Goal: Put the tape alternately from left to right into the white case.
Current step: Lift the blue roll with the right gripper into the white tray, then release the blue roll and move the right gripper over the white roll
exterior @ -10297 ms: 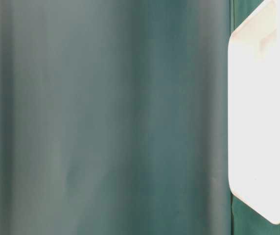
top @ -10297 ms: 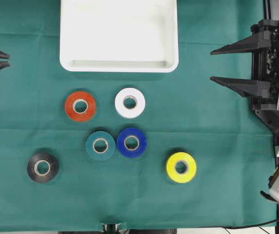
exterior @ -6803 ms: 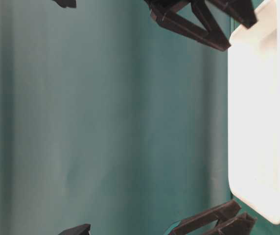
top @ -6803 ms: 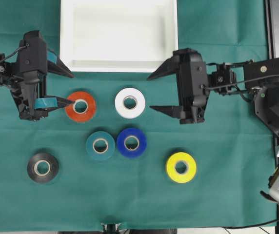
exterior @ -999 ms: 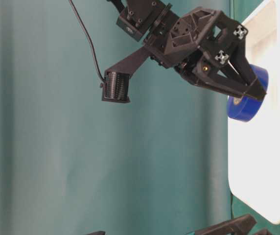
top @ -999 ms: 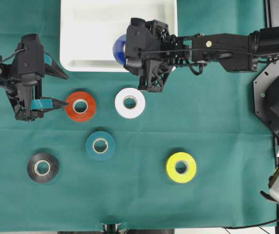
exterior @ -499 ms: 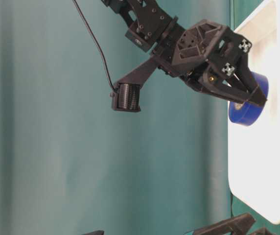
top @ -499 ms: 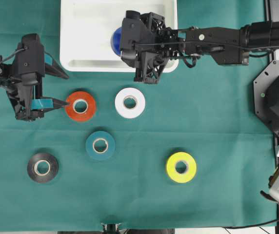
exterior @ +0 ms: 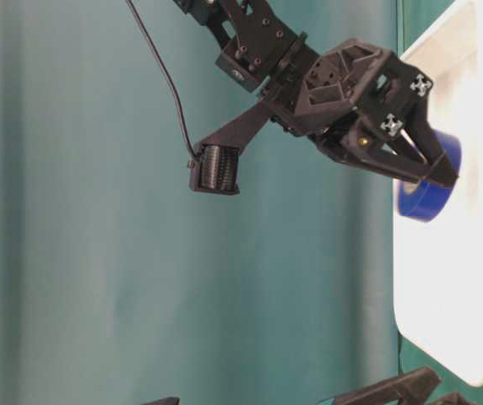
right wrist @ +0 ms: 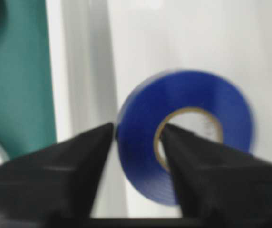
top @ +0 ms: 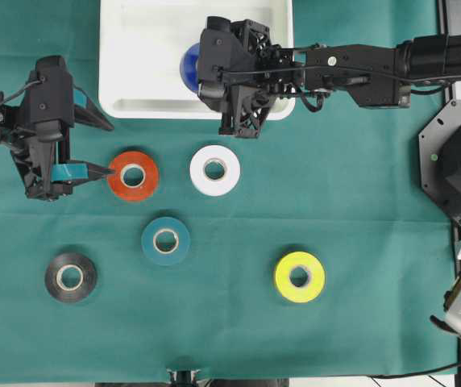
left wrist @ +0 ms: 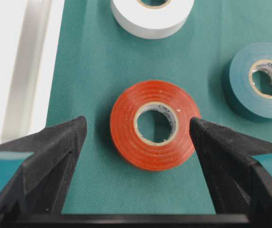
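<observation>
The right gripper (top: pixel 206 68) hangs over the case (top: pixel 134 48), near its 5 o'clock part, with the blue roll (right wrist: pixel 186 135) at its tips; the wrist view shows one finger (right wrist: pixel 193 166) through the core and the other outside the roll's wall, but the roll is blurred and a sliver of gap shows beside it, so I cannot tell whether it is gripped or already slipping free. In the table-level view the blue roll sits right at the case floor, so the release looks close enough. Doing this step well means parting the jaws only enough to free the wall, then lifting straight up so the inner finger does not drag the roll out by its core. The left gripper (left wrist: pixel 136 130) waits with jaws spread wide on either side of the red roll (left wrist: pixel 154 124), which lies flat on the cloth at 7 o'clock of the case, apart from both fingers. It looks ready for the next turn and should hold off until the right arm clears the case.
</observation>
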Motion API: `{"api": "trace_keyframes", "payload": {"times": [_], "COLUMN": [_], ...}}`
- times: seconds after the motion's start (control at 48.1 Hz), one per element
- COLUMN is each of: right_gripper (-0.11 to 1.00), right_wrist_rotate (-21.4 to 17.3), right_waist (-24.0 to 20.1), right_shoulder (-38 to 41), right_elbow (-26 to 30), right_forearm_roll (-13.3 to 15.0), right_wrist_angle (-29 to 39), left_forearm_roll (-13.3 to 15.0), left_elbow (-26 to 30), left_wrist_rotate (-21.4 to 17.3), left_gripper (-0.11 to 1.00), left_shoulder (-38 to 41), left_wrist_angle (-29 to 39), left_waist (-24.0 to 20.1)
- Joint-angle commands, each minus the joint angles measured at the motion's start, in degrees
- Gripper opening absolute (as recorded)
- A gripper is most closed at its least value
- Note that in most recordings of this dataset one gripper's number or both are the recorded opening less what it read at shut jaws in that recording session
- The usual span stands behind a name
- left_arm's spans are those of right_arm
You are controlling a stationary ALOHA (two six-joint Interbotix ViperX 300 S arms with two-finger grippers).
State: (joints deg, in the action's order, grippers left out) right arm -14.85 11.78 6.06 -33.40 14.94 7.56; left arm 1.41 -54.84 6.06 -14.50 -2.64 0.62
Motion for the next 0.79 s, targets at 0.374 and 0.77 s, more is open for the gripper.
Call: {"api": "trace_keyframes", "payload": {"times": [0.374,0.77], "right_gripper": [0.83,0.84], "right_wrist_rotate": [-0.09,-0.09], "right_waist": [0.09,-1.23], "right_shoulder": [-0.97,-2.81], "right_elbow": [0.18,-0.35], "right_forearm_roll": [0.18,0.18], "right_wrist_angle": [-0.53,0.18], "left_forearm_roll": [0.09,0.09], "left_elbow": [1.05,1.05], "left_wrist_rotate": [-0.09,-0.09], "left_gripper": [0.93,0.93], "left_shoulder": [-0.79,-0.79], "left_wrist_angle": [-0.18,-0.18], "left_waist": [0.00,0.00]}}
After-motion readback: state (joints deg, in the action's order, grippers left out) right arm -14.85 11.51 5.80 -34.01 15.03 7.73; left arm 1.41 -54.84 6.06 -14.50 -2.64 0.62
